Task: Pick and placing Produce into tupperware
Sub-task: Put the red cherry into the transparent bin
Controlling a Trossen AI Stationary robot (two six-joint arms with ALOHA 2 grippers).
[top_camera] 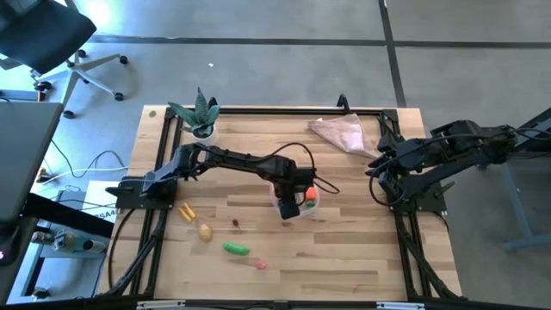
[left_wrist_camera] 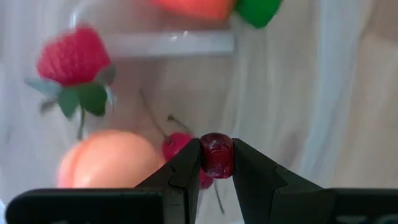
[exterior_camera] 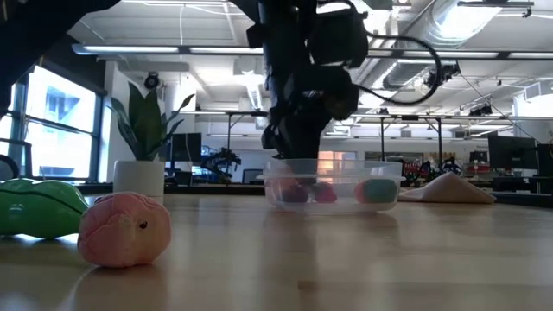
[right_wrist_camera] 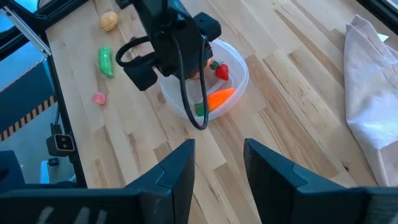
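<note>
Left wrist view: glossy dark-red cherry (left_wrist_camera: 216, 155) pinched in left hand (left_wrist_camera: 216, 167) above clear tupperware (left_wrist_camera: 174, 43).

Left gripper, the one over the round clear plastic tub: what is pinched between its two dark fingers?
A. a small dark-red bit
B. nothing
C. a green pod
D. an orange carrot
A: the left wrist view shows the left gripper shut on a small dark-red bit above the round clear plastic tub.

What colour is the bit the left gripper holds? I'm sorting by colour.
Dark red, glossy; the bit shows best in the left wrist view, pinched in the left gripper.
</note>
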